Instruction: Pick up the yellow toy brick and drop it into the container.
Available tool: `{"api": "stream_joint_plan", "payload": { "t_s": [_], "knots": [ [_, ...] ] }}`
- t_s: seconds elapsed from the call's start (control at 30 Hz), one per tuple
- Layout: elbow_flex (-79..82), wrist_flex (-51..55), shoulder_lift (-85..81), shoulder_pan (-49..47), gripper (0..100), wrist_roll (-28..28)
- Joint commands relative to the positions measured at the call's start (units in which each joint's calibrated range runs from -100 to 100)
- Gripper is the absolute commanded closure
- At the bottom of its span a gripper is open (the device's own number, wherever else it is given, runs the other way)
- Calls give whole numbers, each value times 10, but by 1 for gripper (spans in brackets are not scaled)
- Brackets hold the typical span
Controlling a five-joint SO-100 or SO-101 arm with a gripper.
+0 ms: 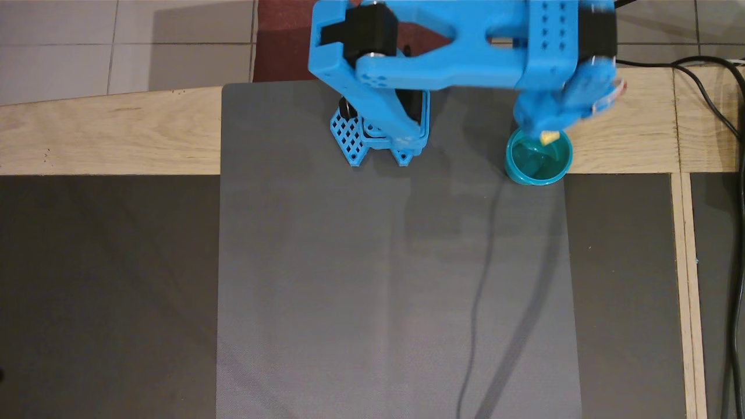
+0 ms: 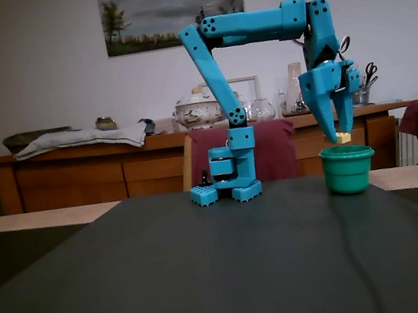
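Observation:
The yellow toy brick (image 1: 549,138) sits between the tips of my blue gripper (image 1: 542,130), which hangs fingers down right over the teal container (image 1: 514,170). In the fixed view the brick (image 2: 343,137) shows at the fingertips of the gripper (image 2: 339,135), just above the rim of the container (image 2: 349,172) and apart from it. The gripper looks shut on the brick. The container stands at the far right corner of the grey mat (image 1: 396,279). The gripper is slightly blurred in the overhead view.
The arm's blue base (image 1: 378,137) stands at the far middle of the mat. Black cables (image 1: 722,116) run along the right edge of the table. A chair with a red cover (image 2: 273,149) and a sideboard stand behind the table.

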Motion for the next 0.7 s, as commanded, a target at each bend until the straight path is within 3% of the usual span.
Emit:
{"api": "stream_joint_plan", "payload": {
  "t_s": [0.0, 0.43, 0.67],
  "knots": [
    [-14, -4, 0, 8, 100, -2],
    [-14, -2, 3, 63, 100, 24],
    [-14, 2, 3, 74, 84, 25]
  ]
}}
